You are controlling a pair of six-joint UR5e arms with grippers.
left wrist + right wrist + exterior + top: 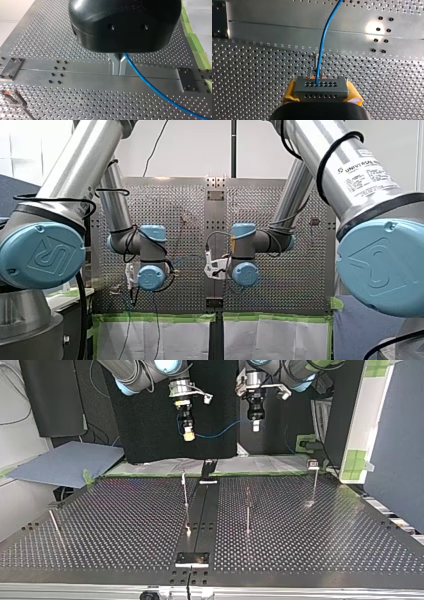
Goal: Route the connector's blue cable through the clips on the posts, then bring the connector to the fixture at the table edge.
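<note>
Both grippers hang high over the table [310, 530] with the cable between them. My right gripper [188, 435] is clamped on the connector [321, 86], with yellow pads [290, 91] squeezing both sides, and the cable [323, 42] runs out of the connector's face ahead of it. My left gripper [119, 66] has its metal fingers pinched together with the cable coming out right at them, so it looks like it's gripping the cable. In the top view the cable sags loosely between the two grippers, well above everything. Down below, the first post [185, 489] stands under my right gripper, the second post [247, 510] under my left, and the third post [313, 477] stands off beyond my left. Only the right wrist view shows a clip [315, 67] far under the connector. The left wrist view shows a second clip [15, 96] off to the side, and a dark plate [186, 78]. The front view is mostly arms, so I can't read the fingers there.
</note>
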